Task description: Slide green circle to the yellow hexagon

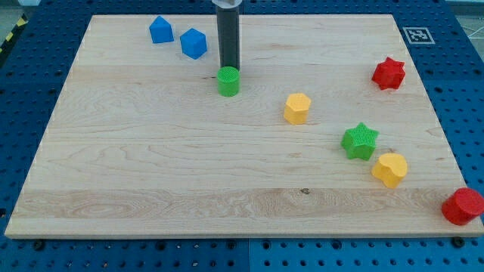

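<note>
While my tip (pixel 229 66) sat just behind the green circle block (pixel 228 81), touching its far edge, the yellow hexagon block (pixel 297 108) lay well apart to its right and nearer on the wooden board (pixel 151 166). No jaws here, only a rod.

Lab: blue pegboard bench (pixel 454 98); fiducial tag (pixel 415 35)

The counter (pixel 151 166) is pale, grained wood on a blue perforated base (pixel 461 91). Blocks: green circle (pixel 228 81), yellow hexagon (pixel 297 108), green star (pixel 359 141), yellow heart (pixel 389 169), red star (pixel 389 73), red cylinder (pixel 462 206), two blue blocks (pixel 160 30) (pixel 193 43). The rod (pixel 228 38) is dark grey.
</note>
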Robot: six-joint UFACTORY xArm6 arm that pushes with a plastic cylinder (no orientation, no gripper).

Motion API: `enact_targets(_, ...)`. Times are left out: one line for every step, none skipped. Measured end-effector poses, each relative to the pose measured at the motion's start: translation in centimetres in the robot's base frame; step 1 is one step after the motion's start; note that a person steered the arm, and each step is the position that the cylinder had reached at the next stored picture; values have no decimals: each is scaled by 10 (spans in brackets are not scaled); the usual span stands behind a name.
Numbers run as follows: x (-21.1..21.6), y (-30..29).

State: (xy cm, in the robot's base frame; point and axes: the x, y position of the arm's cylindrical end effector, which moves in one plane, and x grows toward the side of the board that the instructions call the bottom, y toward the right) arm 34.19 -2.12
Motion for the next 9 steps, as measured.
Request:
enact_targets(-6,-40)
enact_targets(5,-96)
enact_targets(16,-66)
enact_targets(24,27)
enact_targets(29,69)
enact_targets(22,11)
enact_targets(43,-33)
enact_targets(70,2)
enact_targets(83,87)
